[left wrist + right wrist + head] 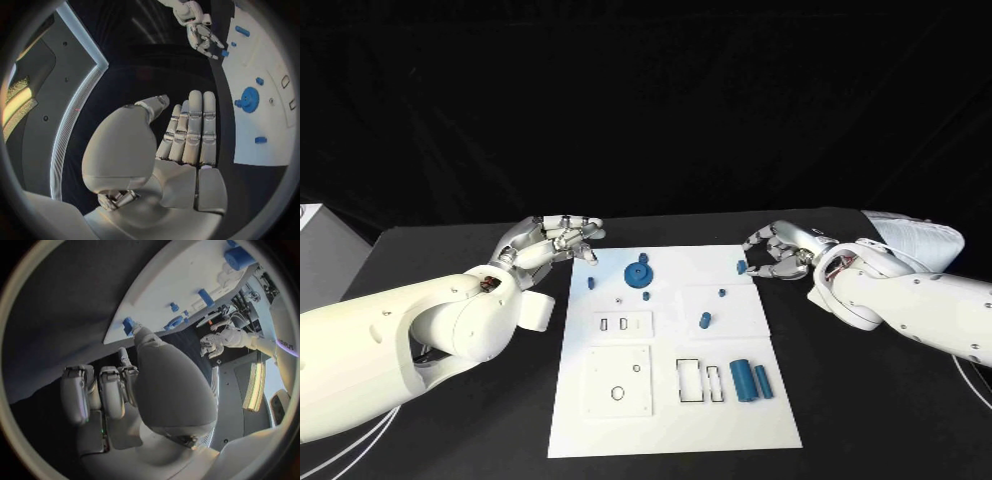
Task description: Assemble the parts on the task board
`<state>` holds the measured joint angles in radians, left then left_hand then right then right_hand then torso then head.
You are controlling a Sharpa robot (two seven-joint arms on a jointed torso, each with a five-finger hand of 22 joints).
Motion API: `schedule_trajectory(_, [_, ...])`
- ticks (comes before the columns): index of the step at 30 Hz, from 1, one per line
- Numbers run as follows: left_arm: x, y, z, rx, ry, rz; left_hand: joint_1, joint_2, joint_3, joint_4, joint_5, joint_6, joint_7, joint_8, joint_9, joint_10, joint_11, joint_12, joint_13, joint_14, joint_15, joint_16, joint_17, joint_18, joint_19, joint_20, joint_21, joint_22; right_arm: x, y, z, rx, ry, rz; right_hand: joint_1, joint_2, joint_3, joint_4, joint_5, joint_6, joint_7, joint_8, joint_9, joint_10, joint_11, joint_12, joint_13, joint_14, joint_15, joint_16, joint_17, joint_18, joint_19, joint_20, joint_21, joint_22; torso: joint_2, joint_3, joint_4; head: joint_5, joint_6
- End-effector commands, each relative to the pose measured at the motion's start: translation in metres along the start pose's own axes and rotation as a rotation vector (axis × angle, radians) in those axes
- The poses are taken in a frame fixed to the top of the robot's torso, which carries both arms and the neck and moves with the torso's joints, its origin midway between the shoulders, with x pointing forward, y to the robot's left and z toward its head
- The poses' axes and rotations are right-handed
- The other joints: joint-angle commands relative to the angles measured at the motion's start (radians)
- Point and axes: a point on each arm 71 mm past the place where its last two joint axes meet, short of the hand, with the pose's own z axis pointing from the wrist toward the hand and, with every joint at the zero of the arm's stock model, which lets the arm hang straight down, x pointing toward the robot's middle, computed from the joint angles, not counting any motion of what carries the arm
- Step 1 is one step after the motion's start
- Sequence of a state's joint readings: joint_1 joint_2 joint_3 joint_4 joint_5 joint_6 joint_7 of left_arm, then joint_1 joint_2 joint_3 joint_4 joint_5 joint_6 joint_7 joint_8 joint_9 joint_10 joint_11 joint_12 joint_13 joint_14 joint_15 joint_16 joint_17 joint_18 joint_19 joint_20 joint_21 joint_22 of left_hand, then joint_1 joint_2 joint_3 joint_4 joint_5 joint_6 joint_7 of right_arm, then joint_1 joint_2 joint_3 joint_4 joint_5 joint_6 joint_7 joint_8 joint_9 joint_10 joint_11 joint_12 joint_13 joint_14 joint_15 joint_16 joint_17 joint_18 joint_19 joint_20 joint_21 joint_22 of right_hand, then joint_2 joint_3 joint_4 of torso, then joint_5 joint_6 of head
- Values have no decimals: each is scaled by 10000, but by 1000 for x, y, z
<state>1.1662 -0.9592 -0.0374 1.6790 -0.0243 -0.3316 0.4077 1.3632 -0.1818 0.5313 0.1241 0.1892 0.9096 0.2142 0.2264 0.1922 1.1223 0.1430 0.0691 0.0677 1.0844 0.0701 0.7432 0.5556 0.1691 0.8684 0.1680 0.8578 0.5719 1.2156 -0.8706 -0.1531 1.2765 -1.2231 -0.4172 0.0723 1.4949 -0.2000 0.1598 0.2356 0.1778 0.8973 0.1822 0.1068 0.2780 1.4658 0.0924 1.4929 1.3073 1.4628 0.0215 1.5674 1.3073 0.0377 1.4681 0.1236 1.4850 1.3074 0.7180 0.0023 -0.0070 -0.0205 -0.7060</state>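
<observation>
The white task board (672, 420) lies in the middle of the black table. On its far half sit a blue gear (639, 272) and several small blue parts, among them one at the far right edge (741, 266). Two blue cylinders (751, 381) lie side by side near the board's right edge. My left hand (560, 240) hovers at the board's far left corner, fingers part open, holding nothing (187, 135). My right hand (783, 255) is at the far right edge. Its thumb tip (142, 335) is right at the small blue part (128, 325); I cannot tell whether it pinches it.
Slots and outlined recesses (620, 323) mark the board's middle, with a square plate (619, 381) and a rectangular outline (692, 381) nearer to me. A white object (312, 225) sits at the table's far left edge. Bare black table (459, 440) lies on both sides of the board.
</observation>
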Motion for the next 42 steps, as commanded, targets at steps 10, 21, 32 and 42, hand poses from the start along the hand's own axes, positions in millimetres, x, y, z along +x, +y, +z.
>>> schedule_trajectory(10, [1, -1, 0, 82, 188, -54, 17, 51, 61, 1, 28, -26, 14, -19, 9, -69, 31, -34, 14, -81, 10, 35, -13, 124, -71, 15, 31, 10, 11, 3, 2, -290, 505, -125, 184, 108, 156, 14, 171, 325, -64, 154, 45, 380, 4, 78, 1965, 1080, 1, 34, 2635, -134, 467, 37, 18, 1919, 3, 10, 7, 14, -82])
schedule_trajectory(21, [0, -1, -1, 76, 168, -40, 17, 51, 61, 1, 28, -26, 14, -19, 9, -69, 31, -34, 14, -81, 10, 35, -13, 124, -71, 15, 31, 10, 12, 4, 4, -232, 421, -139, 153, 305, 601, 106, 169, 875, -264, 417, 79, 509, -171, 199, 2078, 1080, -157, 34, 2635, -150, 511, -96, 72, 1978, -8, 19, -14, 23, -94])
schedule_trajectory(32, [0, -1, -1, 71, 162, -36, 20, 46, 76, -13, 25, -26, 16, -17, 14, -67, 32, -32, 14, -91, 11, 44, -20, 124, -96, 17, 62, 33, 12, 5, 6, -182, 316, -134, 57, 396, 1023, 166, 15, 1243, -429, 632, 95, 588, -321, 269, 2147, 1080, -303, 34, 2635, -166, 552, -234, 123, 2032, -7, 21, -12, 19, -101])
schedule_trajectory(42, [-1, -1, -1, 65, 146, -28, 20, 46, 76, -13, 25, -26, 16, -17, 14, -67, 32, -32, 14, -91, 11, 44, -20, 124, -96, 17, 62, 33, 9, 6, 6, 53, -102, -237, 18, 517, 1391, 122, -9, 1492, -543, 834, 132, 655, -429, 331, 2208, 1080, -401, 34, 2635, -187, 602, -330, 192, 2097, 2, 19, -7, 13, -114])
